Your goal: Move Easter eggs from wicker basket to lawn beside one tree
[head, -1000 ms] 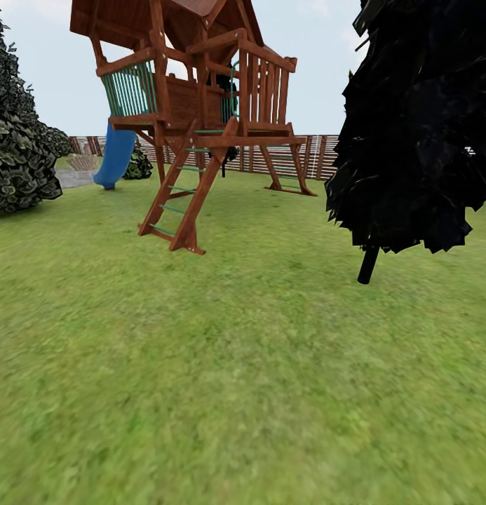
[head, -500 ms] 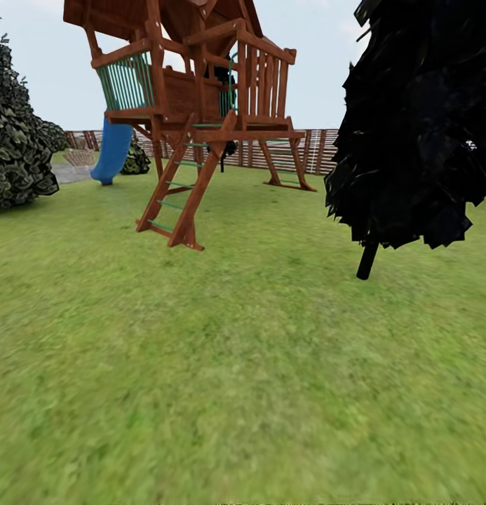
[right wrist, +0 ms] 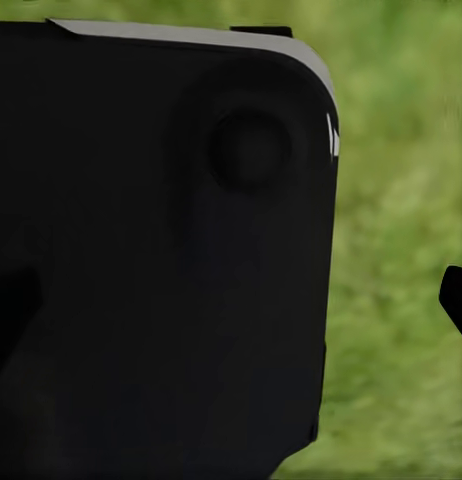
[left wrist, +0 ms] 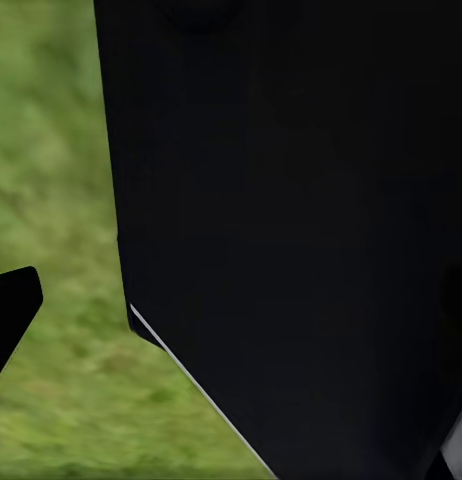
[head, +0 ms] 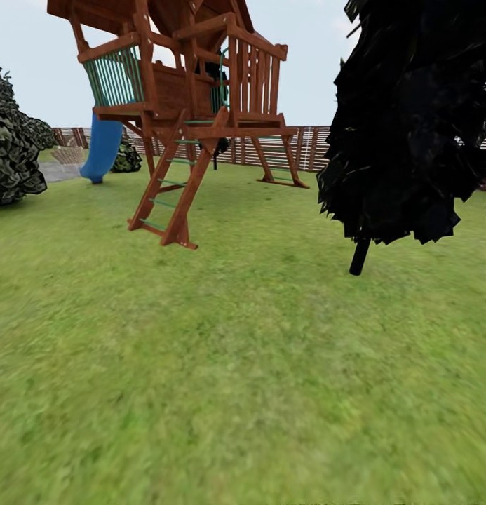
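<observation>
The lawn (head: pixel 235 365) of the garden spreads out in front of me as short mottled green grass. The Easter eggs and the wicker basket are out of view. In the left wrist view, one dark fingertip (left wrist: pixel 11 310) of my left gripper (left wrist: pixel 231 315) stands far out at the picture's edge over grass. The right gripper (right wrist: pixel 231 310) likewise has a fingertip (right wrist: pixel 457 300) spread to the edge. Nothing sits between either pair of fingers. A black part of my own body (left wrist: pixel 291 200) blocks most of both wrist views.
A brown wooden playset (head: pixel 186 105) with a ladder and a blue slide (head: pixel 102 151) stands ahead on the left. A thin black-trunked, near-black tree (head: pixel 411 119) rises on the right. Dark green light-flecked foliage (head: pixel 11 154) sits far left. A slatted fence (head: pixel 306 147) closes the back.
The whole head view has shifted: playset, black tree and foliage all slid left and slightly up, so the camera has moved. Nothing in the garden moved by itself.
</observation>
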Motion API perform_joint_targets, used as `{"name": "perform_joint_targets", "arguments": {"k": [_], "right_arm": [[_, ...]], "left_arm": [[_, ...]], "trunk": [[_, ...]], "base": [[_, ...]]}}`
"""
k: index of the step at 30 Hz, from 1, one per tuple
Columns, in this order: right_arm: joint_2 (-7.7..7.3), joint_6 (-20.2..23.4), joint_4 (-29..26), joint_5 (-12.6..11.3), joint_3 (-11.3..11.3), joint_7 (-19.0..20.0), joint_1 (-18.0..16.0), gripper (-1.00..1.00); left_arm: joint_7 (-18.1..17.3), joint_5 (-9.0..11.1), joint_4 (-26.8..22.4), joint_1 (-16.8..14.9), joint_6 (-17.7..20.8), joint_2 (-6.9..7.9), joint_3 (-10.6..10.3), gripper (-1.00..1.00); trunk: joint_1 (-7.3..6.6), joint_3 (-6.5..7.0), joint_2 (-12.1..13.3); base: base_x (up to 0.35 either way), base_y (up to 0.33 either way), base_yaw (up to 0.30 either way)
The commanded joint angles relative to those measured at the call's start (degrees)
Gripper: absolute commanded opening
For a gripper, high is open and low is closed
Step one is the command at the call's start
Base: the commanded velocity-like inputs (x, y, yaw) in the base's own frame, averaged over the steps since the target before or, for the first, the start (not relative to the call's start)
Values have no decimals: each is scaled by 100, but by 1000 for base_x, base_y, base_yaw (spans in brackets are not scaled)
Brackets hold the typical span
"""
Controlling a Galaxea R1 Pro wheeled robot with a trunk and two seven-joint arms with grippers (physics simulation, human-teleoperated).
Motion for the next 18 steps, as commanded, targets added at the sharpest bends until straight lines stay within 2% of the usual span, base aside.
{"name": "perform_joint_targets", "arguments": {"k": [1,9,18], "right_arm": [[-1,-20,5,1,3,3,-4,100],[-2,-20,11,1,5,6,-4,100],[14,-20,19,9,13,-22,-4,100]], "left_arm": [[-2,6,-1,-1,-2,0,7,100],[-2,6,-1,-1,-3,0,8,100],[-2,6,-1,-1,-3,0,9,100]], "trunk": [[0,-5,-2],[0,-5,-2],[0,-53,-2]], "base": [[0,0,-192],[0,0,-259],[0,0,-26]]}}
